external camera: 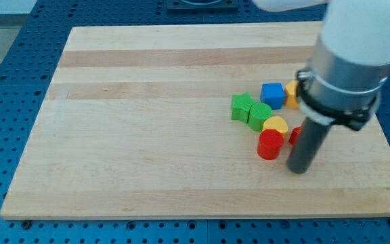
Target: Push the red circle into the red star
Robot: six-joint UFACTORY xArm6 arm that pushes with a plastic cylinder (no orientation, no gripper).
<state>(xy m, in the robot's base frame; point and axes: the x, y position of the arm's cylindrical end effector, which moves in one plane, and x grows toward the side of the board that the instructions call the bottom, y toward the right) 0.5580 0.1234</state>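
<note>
1. The red circle (270, 144) stands on the wooden board (147, 122), in the board's half toward the view's right; every place below is given relative to this block.
2. My tip (299, 168) rests on the board just to the view's right of the red circle and a little toward the view's bottom, close by it; whether they touch cannot be told.
3. A sliver of a second red block (294, 135) shows just to the view's right of the red circle, mostly hidden behind the dark rod; its shape cannot be made out, so I cannot say that it is the star.
4. That red sliver lies between the red circle and the rod as seen from here.
5. A yellow block (275, 125), rounded like a heart, touches the red circle on its side toward the view's top.
6. Two green blocks sit up and to the view's left of the red circle: a rounded one (259, 115) beside the yellow block, and a star-like one (243, 106) farther left.
7. A blue cube (273, 94) lies toward the view's top of the red circle, beyond the yellow block.
8. Another yellow block (291, 93) peeks out to the right of the blue cube, partly hidden by the arm.
9. The arm carries no claw, only the rod, so there is no open or closed state to tell.
10. No writing, label or brand can be read anywhere.
</note>
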